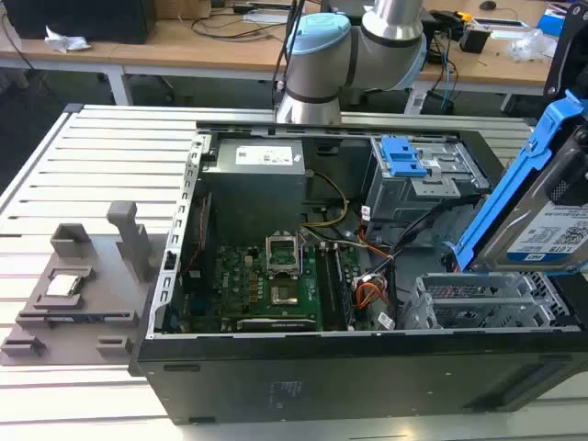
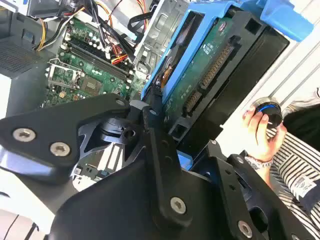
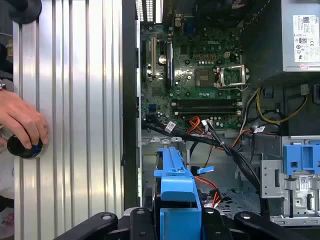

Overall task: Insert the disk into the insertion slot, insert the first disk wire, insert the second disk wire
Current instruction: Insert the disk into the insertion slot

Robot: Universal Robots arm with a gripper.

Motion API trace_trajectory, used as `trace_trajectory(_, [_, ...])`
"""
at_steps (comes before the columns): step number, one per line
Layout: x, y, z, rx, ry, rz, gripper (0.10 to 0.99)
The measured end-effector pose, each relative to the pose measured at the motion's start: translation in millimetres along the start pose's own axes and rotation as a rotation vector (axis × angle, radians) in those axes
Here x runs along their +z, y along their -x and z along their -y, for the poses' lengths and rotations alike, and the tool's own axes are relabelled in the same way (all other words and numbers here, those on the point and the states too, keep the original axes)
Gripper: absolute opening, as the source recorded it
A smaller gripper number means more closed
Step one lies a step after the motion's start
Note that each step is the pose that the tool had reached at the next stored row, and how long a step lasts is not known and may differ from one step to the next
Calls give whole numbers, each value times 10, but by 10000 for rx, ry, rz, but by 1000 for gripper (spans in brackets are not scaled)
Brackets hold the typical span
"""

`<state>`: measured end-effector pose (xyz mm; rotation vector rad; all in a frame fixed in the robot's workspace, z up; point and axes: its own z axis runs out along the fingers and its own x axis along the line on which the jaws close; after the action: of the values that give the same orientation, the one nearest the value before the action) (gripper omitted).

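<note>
The disk (image 1: 542, 216), a silver drive with a white label in a bright blue carrier, hangs tilted at the exterior view's right edge. It is just above the insertion slot (image 1: 473, 308), the silver perforated cage in the open computer case. My gripper (image 3: 177, 222) is shut on the disk, with black fingers (image 3: 142, 220) on either side of the blue carrier (image 3: 175, 182). In the second wrist view the disk's green circuit-board underside (image 2: 205, 70) faces the camera above the gripper (image 2: 182, 135). Loose orange and black wires (image 3: 200, 125) lie beside the slot.
A taller grey cage with a blue tab (image 1: 404, 156) stands behind the slot. The motherboard (image 1: 271, 285) and power supply (image 1: 257, 184) take up the rest of the case. A person's hand (image 3: 22, 120) rests on a black knob (image 3: 22, 147) on the slatted table. Grey fixtures (image 1: 78, 285) sit at the exterior view's left.
</note>
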<state>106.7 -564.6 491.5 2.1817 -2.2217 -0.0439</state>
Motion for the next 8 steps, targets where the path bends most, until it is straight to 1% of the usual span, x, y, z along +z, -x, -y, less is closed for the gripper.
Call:
trace_trajectory(1, [0, 0, 0, -57, 0, -3, 361])
trace_trajectory(2, [0, -1, 0, -356, 1, -14, 361])
trace_trajectory(3, [0, 0, 0, -421, 0, -16, 361])
trace_trajectory(8, [21, 0, 1, -422, 0, -17, 361])
